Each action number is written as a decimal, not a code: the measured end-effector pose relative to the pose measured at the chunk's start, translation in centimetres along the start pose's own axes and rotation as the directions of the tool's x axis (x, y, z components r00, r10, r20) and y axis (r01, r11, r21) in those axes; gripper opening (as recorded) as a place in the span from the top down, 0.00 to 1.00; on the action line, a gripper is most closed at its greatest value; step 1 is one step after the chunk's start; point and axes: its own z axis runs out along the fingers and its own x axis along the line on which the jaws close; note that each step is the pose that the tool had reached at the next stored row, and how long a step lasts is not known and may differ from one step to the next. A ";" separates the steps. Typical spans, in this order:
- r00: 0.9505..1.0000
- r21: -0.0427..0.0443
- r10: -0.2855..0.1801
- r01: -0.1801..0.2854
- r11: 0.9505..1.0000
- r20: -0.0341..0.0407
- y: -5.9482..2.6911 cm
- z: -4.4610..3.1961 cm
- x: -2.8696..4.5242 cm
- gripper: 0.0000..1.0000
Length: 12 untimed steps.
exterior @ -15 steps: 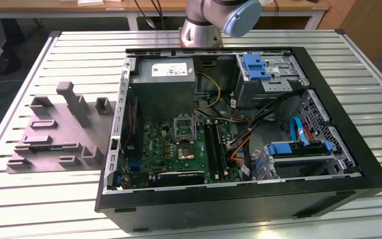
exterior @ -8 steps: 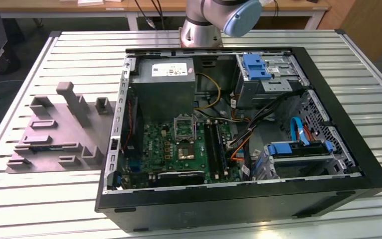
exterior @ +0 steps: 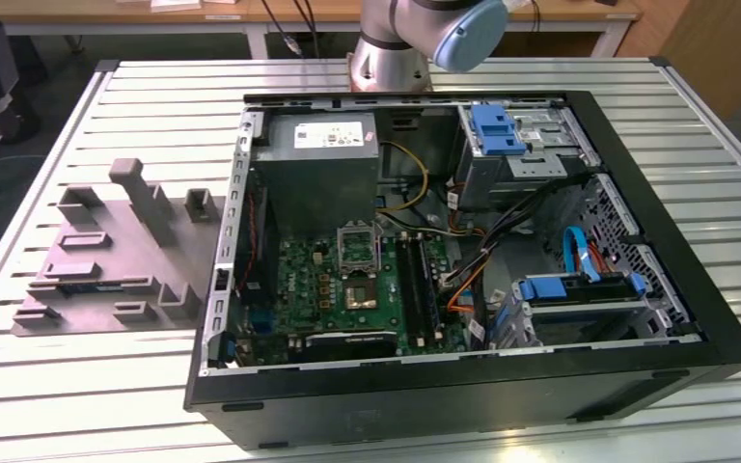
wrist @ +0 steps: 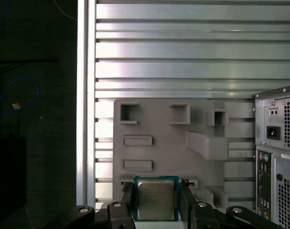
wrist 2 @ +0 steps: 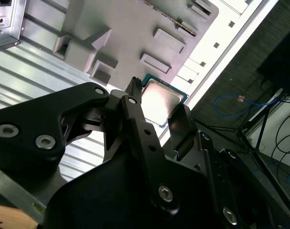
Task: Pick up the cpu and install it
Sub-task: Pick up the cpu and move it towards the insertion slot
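1. Clamped on the cpu [wrist: 156, 199], the tool [wrist: 156, 206] has its two black fingers [wrist: 127, 201] pressed against opposite edges of the chip in the first wrist view.
2. In the second wrist view the tool [wrist 2: 159, 109] grips the cpu [wrist 2: 160, 99] the same way, with one finger on each side and the pale metal face with its greenish rim showing in the gap between them.
3. Below and beyond the tool lies the grey plastic fixture [wrist: 169, 143], a flat plate with raised blocks and pockets. It also appears in the second wrist view [wrist 2: 135, 33]. The cpu is held over the fixture's edge nearest the tool, and it is well clear of the plate.
4. The fixture rests on the slatted metal surface [wrist: 183, 62], which stretches well past it, away from the tool.
5. Off to one side of the tool stands the computer case [wrist: 278, 157], its rear panel with sockets and vent grilles facing the camera.
6. In the exterior view the fixture [exterior: 113, 256] sits on the surface [exterior: 88, 395] just beside the open case [exterior: 474, 386], on the exterior view's left of it.
7. Inside the case lies the green motherboard [exterior: 344, 285], with a grey power supply [exterior: 319, 164] beyond it. The arm's base [exterior: 403, 39] rises behind the case.
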 end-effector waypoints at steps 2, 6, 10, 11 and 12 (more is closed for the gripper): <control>1.000 0.000 0.000 0.000 1.000 0.000 0.00 0.00 -0.09 0.53; 1.000 0.000 0.000 0.000 1.000 0.000 0.01 0.01 -0.30 0.53; 1.000 0.000 0.000 0.000 1.000 0.000 0.01 0.01 -0.43 0.53; 1.000 0.000 0.000 0.000 1.000 0.000 0.01 0.01 -0.46 0.53; 1.000 0.000 0.000 0.000 1.000 0.000 0.01 0.01 -0.49 0.53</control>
